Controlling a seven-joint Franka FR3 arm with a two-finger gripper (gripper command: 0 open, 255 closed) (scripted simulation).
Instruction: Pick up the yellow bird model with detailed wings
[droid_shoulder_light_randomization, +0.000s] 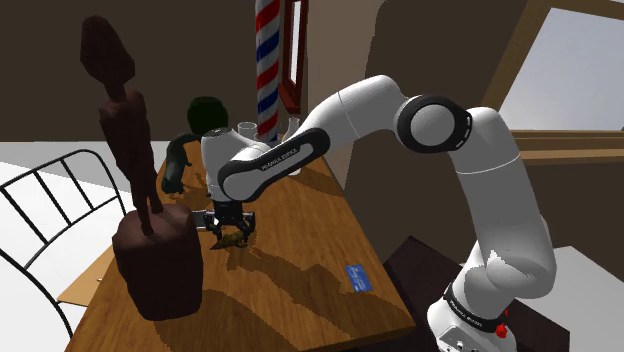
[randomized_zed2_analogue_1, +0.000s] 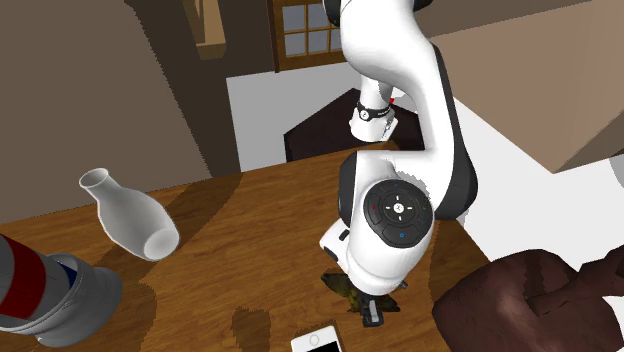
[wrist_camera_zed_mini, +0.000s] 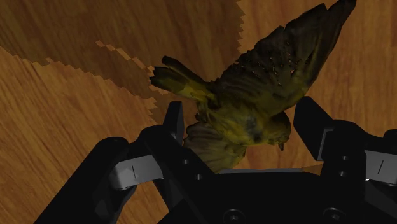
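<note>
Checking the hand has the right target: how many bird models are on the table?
1. The yellow-and-dark bird lies on the wooden table directly beneath the hand, near the dark brown sculpture. Others could be hidden behind the arm.

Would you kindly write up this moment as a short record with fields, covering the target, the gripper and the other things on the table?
target: yellow and dark bird model with spread wings
support: brown wooden table
gripper: black two-finger gripper with silver-grey parts, lowered over the bird, fingers apart on either side of it
grasp: not closed; a gap shows at one finger
others: dark brown sculpture; white vase; white phone; blue card; red, white and blue striped pole
</note>
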